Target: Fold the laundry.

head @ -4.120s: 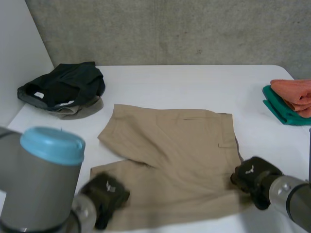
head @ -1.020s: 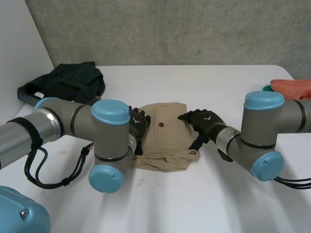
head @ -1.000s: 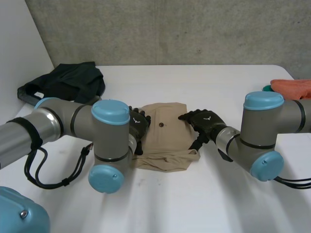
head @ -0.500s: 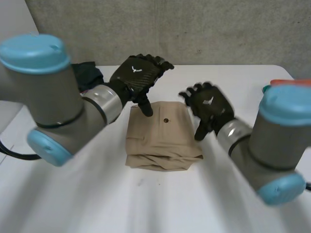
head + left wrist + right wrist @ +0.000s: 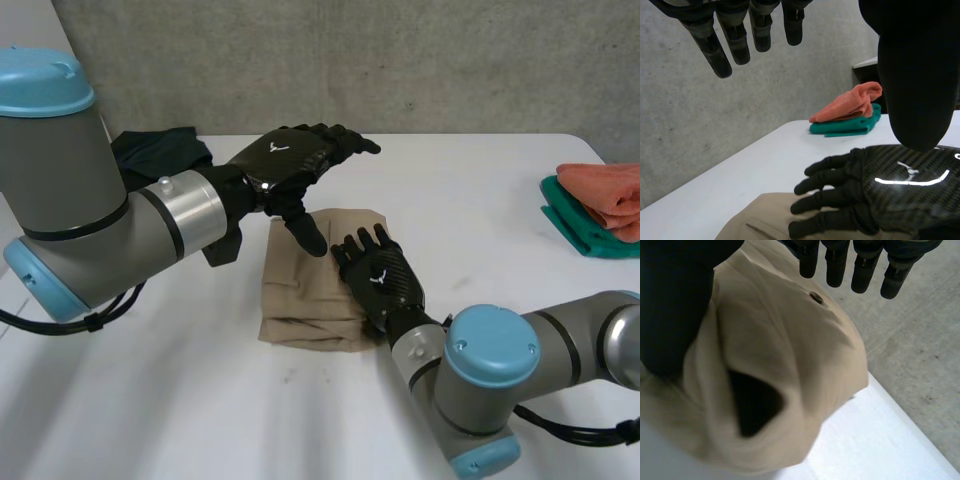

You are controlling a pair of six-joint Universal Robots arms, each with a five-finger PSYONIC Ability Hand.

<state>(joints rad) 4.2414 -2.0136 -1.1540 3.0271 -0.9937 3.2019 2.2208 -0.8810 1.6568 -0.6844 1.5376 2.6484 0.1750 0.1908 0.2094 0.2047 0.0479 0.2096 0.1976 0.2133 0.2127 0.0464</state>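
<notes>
A few seconds back the tan shorts (image 5: 300, 290) lay spread wide across the near half of the table (image 5: 450, 180). Now you have them as one compact folded bundle in the middle of it, so judge this garment's folding as good as done. Half a second ago both hands hung lifted over the bundle. Since then the left robot hand (image 5: 285, 160) has stayed up, above the bundle's far edge, with its fingers straight, its thumb pointing down, and nothing in it. The right robot hand (image 5: 385, 285) has moved across from the right side. It now lies palm-down with spread, straight fingers on the right half of the bundle, pinching no cloth. That looks like a last press to flatten the fold, not a fresh grasp. The right wrist view shows the shorts just under that palm, the button (image 5: 816, 297) near its fingertips and a layer gaping open at the side, so the stack may still want smoothing. By count, you have one folded pair of shorts. One heap of dark clothes (image 5: 165, 148) waits at the far left corner, and you cannot tell how many pieces it holds. At the right edge one folded orange cloth (image 5: 605, 190) lies on one teal cloth (image 5: 575, 228). Two robot hands are at work.
</notes>
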